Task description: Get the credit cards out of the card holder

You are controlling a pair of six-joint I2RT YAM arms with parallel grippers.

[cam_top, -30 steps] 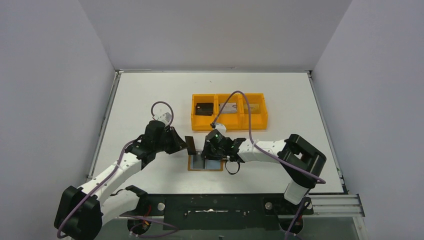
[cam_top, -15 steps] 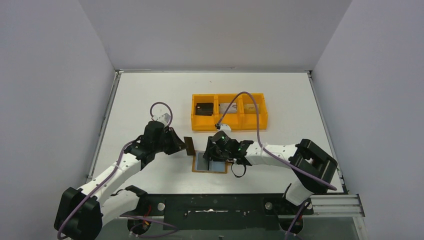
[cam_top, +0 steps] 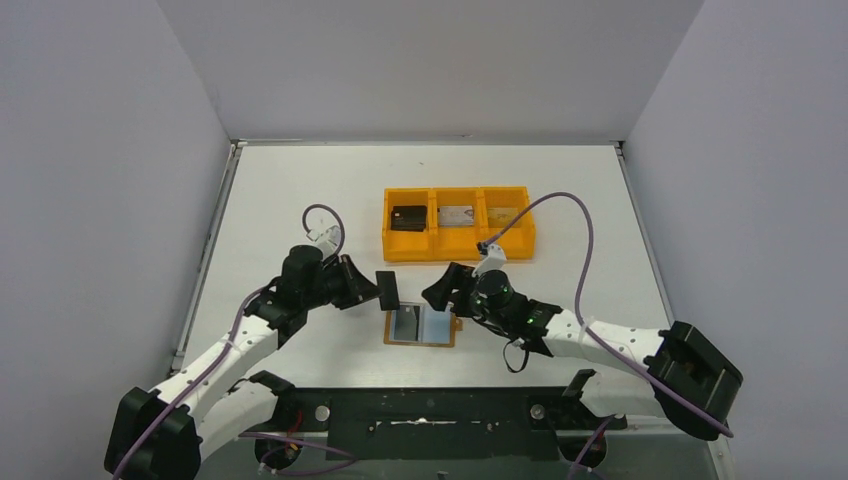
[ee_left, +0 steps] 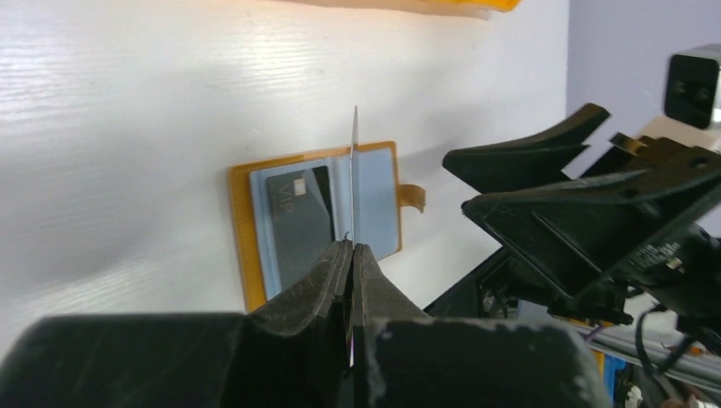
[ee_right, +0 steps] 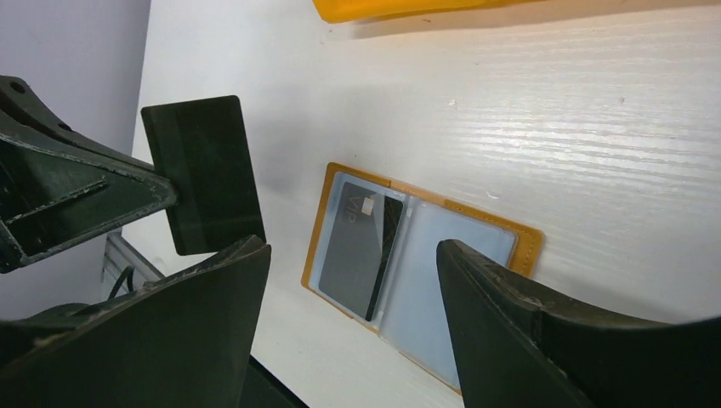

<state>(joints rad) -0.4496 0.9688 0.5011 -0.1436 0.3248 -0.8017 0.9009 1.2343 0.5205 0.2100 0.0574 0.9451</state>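
Note:
The tan card holder (cam_top: 438,326) lies open on the table, one dark credit card (cam_top: 405,322) in its left pocket. My left gripper (cam_top: 372,291) is shut on another dark credit card (cam_top: 387,289), held upright just above the holder's left edge. In the left wrist view this card (ee_left: 354,170) shows edge-on between the shut fingers, over the holder (ee_left: 378,204). My right gripper (cam_top: 440,290) hangs open and empty above the holder's right side. The right wrist view shows the holder (ee_right: 451,255), its pocketed card (ee_right: 361,246) and the held card (ee_right: 204,170).
An orange three-compartment tray (cam_top: 458,246) stands behind the grippers, with a dark card (cam_top: 408,217) in its left bin and a silvery card (cam_top: 457,215) in the middle one. The table's front edge lies just below the holder.
My right gripper has opened and drawn back to the right, off the card holder. The holder has shifted slightly right. The left gripper keeps the dark card, nudged a little right.

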